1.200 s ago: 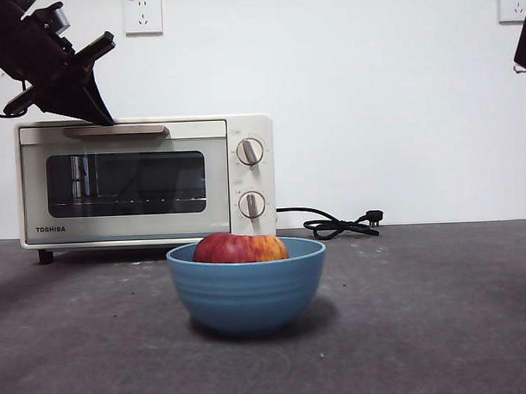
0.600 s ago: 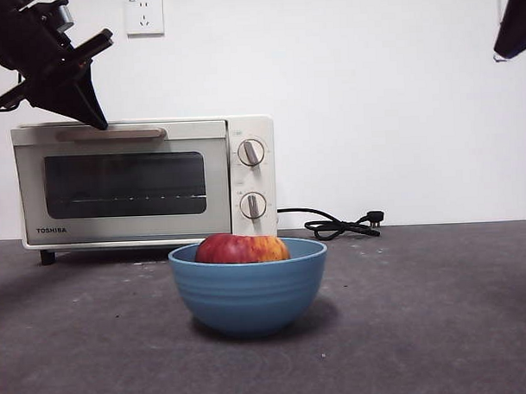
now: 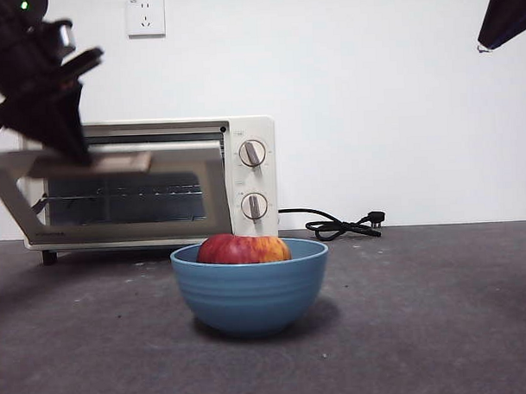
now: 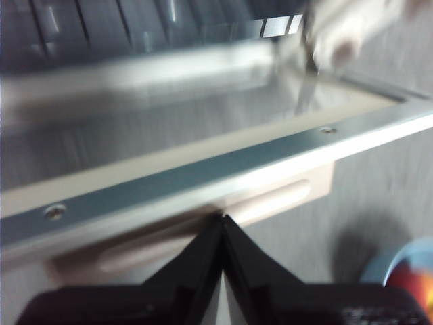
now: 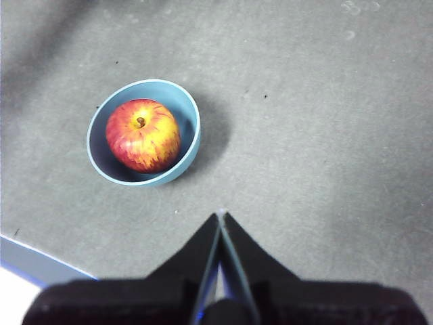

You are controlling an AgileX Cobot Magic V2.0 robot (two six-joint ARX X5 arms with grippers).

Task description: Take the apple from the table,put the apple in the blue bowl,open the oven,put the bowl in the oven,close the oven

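The cream-white oven [image 3: 249, 176] stands at the back left of the table [image 3: 423, 312]. Its glass door [image 3: 116, 198] hangs partly open and tilted outward. My left gripper [image 3: 71, 152] [image 4: 223, 218] is shut, its tips pressed against the door's tan handle [image 3: 98, 162] [image 4: 270, 200]. In front of the oven stands the blue bowl [image 3: 249, 293] [image 5: 193, 145], and in it lies the red and yellow apple [image 3: 241, 248] [image 5: 143, 135]. High at the right, well above the table, my right gripper [image 3: 485, 44] [image 5: 220, 215] waits shut with nothing in it.
A black cord with its plug [image 3: 337, 225] lies on the table to the right of the oven. Behind everything rises a white wall with a socket [image 3: 144, 15]. A wire rack [image 3: 125, 195] shows inside the oven.
The oven door has swung from shut to partly open, its handle coming down and forward with my left gripper on it. The right gripper has shifted a little at the top right corner.
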